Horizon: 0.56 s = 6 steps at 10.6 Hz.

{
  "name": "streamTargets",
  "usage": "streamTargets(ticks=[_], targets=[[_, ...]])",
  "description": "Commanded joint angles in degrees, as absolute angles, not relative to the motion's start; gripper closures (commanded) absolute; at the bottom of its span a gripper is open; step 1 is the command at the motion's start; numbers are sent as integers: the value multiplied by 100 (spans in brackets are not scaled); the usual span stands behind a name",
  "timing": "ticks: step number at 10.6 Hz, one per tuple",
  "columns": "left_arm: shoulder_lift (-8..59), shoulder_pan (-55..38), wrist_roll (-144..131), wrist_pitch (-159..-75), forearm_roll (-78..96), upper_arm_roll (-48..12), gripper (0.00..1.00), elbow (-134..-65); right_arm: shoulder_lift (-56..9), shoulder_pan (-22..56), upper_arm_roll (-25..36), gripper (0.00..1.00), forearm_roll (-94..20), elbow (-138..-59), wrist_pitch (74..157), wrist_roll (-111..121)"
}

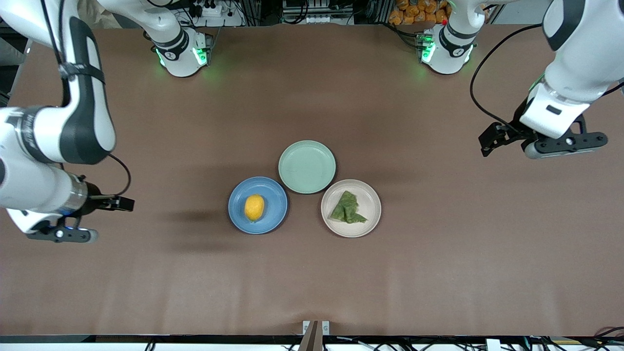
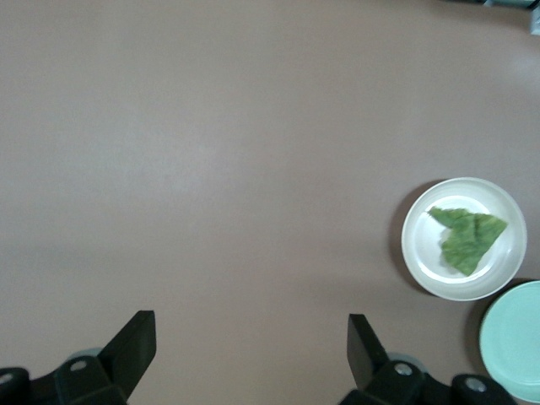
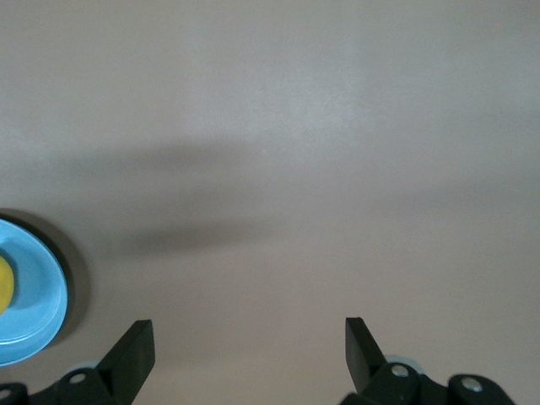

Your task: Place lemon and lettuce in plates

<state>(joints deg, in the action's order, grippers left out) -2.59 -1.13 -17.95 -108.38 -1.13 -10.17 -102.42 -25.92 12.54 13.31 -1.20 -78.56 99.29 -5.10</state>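
The yellow lemon (image 1: 254, 207) lies in the blue plate (image 1: 238, 214). The dark-green lettuce (image 1: 347, 207) lies in the beige plate (image 1: 372, 202). My left gripper (image 1: 560, 146) is open and empty, up over bare table at the left arm's end. Its wrist view shows the spread fingers (image 2: 135, 342), the lettuce (image 2: 467, 238) and the beige plate (image 2: 422, 253). My right gripper (image 1: 61, 235) is open and empty, up over bare table at the right arm's end. Its wrist view shows the blue plate (image 3: 38, 295) and an edge of the lemon (image 3: 4, 285).
An empty mint-green plate (image 1: 307, 166) sits touching the blue and beige plates, farther from the front camera than both; it also shows in the left wrist view (image 2: 515, 337). Brown table cloth (image 1: 438, 253) lies all around the plates.
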Motion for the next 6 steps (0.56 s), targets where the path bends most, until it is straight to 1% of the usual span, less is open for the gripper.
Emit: streamTargets(ticks=[1,4,5,6], targets=[[-343,-176,-1574,-10313,106,-862,0,-9785,-1971,828,969,0,-149,-8417,9949,-483],[-352,-185,-1090,-9696,123,-792,0,-9353,-1128,344,520,0,-149,-9419,10195,-492],[-352,-185,-1090,-9564,140,-782,0,-9273,-960,273,475,0,-149,-9639,10221,-492],[-352,-193,-1090,-9241,141,-782,0,-9177,-828,212,466,0,-149,-9807,10230,-492]])
